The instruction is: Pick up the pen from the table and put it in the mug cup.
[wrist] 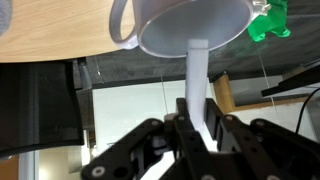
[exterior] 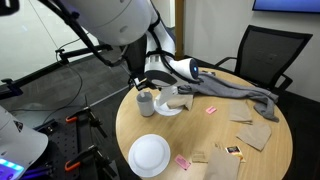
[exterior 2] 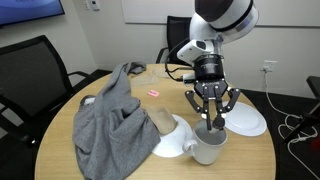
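Observation:
My gripper [wrist: 197, 128] is opening to let go of the pen [wrist: 196, 75], a whitish stick upright between the fingers. Its far end reaches into the mouth of the grey mug cup [wrist: 190, 22]; the dark end is hidden. In both exterior views the gripper [exterior 2: 211, 118] [exterior: 150, 86] is tilted above the mug [exterior 2: 207, 149] [exterior: 146, 102]. The mug stands on the round light wood table [exterior 2: 70, 165] [exterior: 200, 135], next to a low white dish [exterior 2: 172, 146].
A grey cloth [exterior 2: 112, 122] lies spread over the table beside the dish. A flat white plate [exterior 2: 247, 122] [exterior: 150, 155] lies near the mug. Brown paper pieces [exterior: 255, 132] and small pink items [exterior 2: 153, 93] lie on the table. A black chair [exterior: 265, 55] stands behind the table.

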### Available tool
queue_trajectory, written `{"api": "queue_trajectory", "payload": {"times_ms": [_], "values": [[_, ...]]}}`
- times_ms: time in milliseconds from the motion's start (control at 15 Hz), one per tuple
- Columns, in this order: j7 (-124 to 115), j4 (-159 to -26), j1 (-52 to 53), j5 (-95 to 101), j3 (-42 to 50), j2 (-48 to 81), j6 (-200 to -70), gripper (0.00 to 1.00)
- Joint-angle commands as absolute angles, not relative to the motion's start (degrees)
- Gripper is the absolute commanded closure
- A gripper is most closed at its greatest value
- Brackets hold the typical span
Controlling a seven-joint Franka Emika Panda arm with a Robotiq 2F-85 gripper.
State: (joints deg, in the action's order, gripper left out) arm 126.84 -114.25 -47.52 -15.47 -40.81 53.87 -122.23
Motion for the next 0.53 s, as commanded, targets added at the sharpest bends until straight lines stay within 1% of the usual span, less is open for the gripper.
{"api": "queue_trajectory", "payload": {"times_ms": [0,133,333,467], "values": [[129.20,-113.99,-42.14,-18.72,-36.22,49.28,-120.27,0.49],[129.58,-113.81,-39.65,-19.51,-34.27,48.13,-120.09,0.37],[130.44,-114.24,-36.13,-21.23,-31.89,45.55,-120.15,0.13],[131.79,-114.84,-33.83,-22.95,-30.63,42.88,-119.96,0.01]]}}
